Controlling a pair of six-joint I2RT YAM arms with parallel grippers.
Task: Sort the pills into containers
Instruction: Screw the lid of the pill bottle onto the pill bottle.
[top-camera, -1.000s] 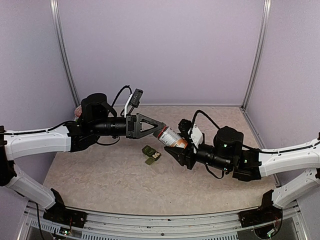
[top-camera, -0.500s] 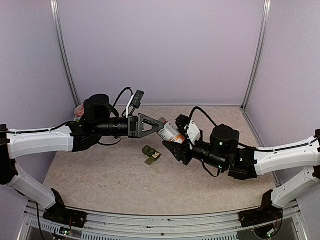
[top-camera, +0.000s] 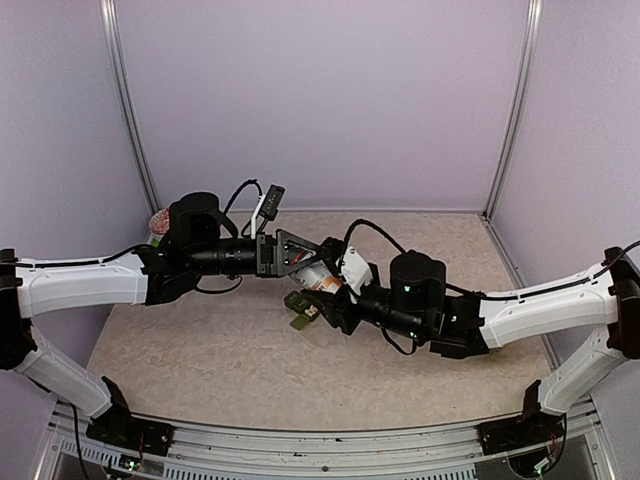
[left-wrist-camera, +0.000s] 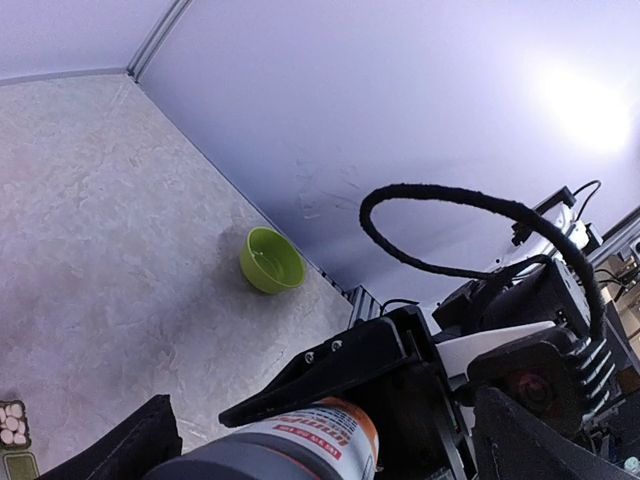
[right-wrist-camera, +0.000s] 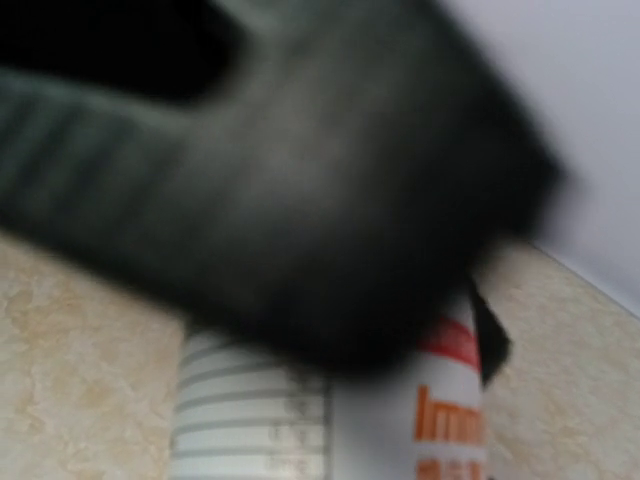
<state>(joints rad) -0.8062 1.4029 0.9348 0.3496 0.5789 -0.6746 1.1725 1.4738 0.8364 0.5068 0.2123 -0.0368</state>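
Observation:
A white pill bottle (top-camera: 318, 277) with orange print hangs tilted above the table, and my right gripper (top-camera: 331, 291) is shut on its body. My left gripper (top-camera: 303, 256) is open, its two fingers standing either side of the bottle's grey cap end. In the left wrist view the bottle (left-wrist-camera: 290, 445) fills the bottom between the fingers (left-wrist-camera: 130, 450). The right wrist view shows the bottle (right-wrist-camera: 400, 420) close up under a blurred dark mass (right-wrist-camera: 300, 200). The dark green containers (top-camera: 303, 309) lie on the table just below the bottle; pale pills (left-wrist-camera: 12, 424) show in one open compartment.
A lime-green bowl (left-wrist-camera: 272, 260) sits on the table near the wall. A small reddish thing (top-camera: 157, 221) is half hidden behind the left arm. Purple walls close in the table on three sides. A black cable (left-wrist-camera: 450, 200) loops over the right arm.
My right arm has moved left with the bottle, bringing its cap end in between the left gripper's open fingers. The left arm has barely shifted.

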